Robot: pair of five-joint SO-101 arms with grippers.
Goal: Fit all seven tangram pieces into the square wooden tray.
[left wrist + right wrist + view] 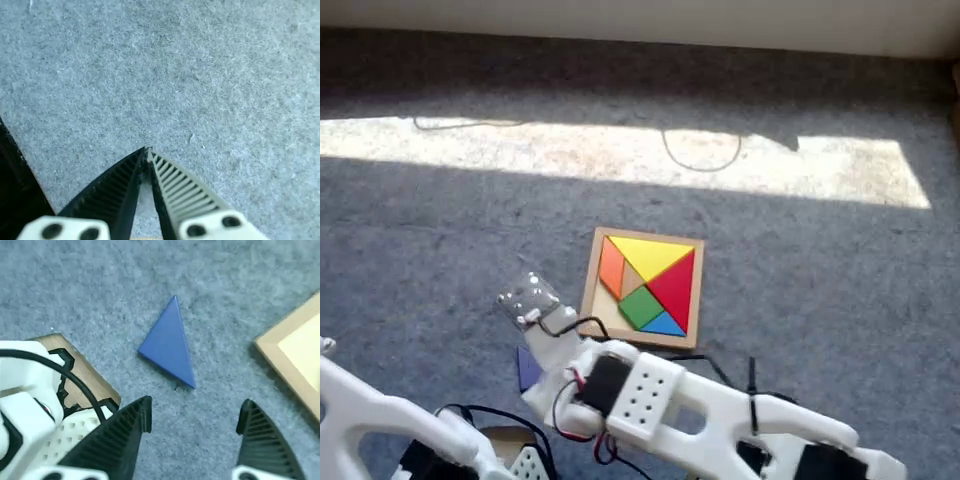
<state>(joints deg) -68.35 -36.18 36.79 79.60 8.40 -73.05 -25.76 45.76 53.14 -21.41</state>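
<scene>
Wooden and square, the tray (650, 237) lies flat on the grey table (840, 300) and is nearly full. It holds a yellow triangle (647, 255) along its far side, a red triangle (675, 283), an orange piece (611, 268), a green square (640, 306) and a light blue triangle (665, 323). A tan triangular patch at the tray's middle could be a piece or bare wood; I cannot tell. One dark blue triangle (169, 342) lies flat outside the tray, near one of its corners on the arms' side, with a strip of grey table between it and the rim. The right tool (195, 407) is spread wide and holds nothing; its black ribbed fingers (125, 425) are short of the dark blue triangle and do not touch it. The left tool (146, 150) is clenched, tips meeting with nothing between them, over bare table away from the tray. The right arm (660, 395) crosses just in front of the tray's near edge. Beyond the tray's far edge the table is open up to a sunlit band (570, 150), where a thin cable (700, 160) loops. A wooden plate (85, 370) lies near the dark blue triangle, on the side away from the tray.
</scene>
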